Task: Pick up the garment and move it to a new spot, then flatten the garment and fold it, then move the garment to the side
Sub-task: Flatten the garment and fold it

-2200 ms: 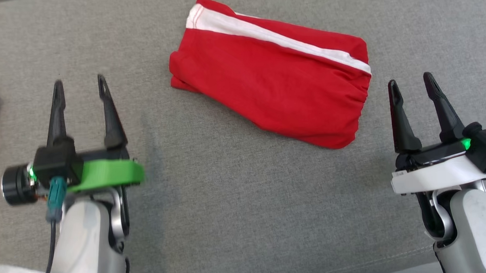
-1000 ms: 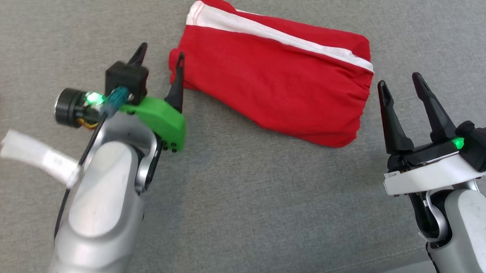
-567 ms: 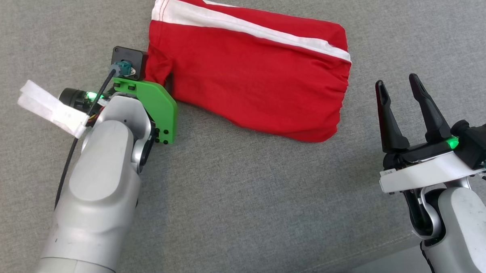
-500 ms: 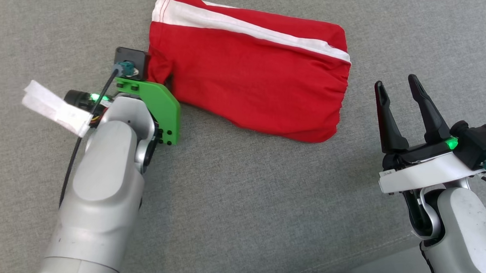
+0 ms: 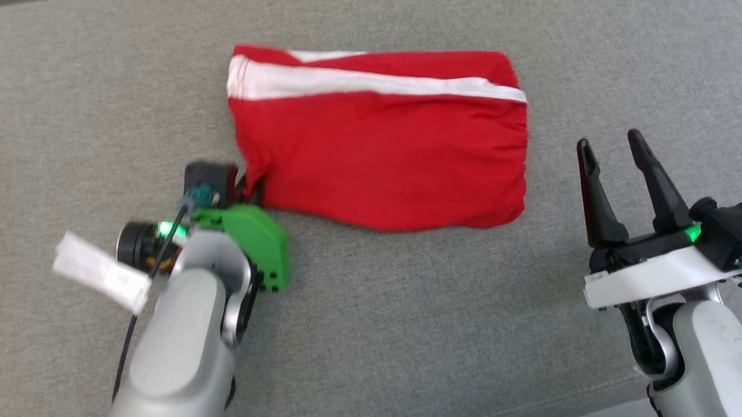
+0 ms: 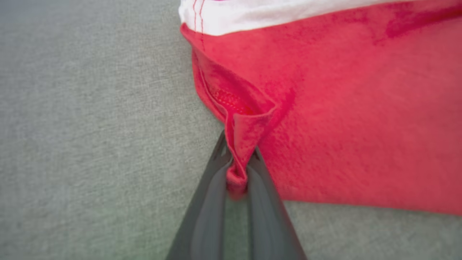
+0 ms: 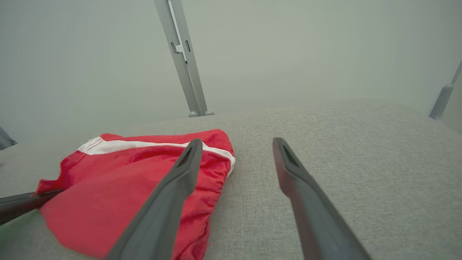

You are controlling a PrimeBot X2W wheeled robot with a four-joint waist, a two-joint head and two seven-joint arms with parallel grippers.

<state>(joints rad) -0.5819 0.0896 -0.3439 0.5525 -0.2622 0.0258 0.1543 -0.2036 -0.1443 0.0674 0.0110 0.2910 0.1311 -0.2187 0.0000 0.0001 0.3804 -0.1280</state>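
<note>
Red shorts (image 5: 381,159) with a white stripe now lie turned, the stripe level, on the grey fabric surface (image 5: 412,330). The left gripper (image 6: 238,173) has closed its jaws on their lower left corner and pulls it. The right gripper (image 5: 610,139) waits beside them, jaws released. I judge that the shorts are being straightened where they lie.
</note>
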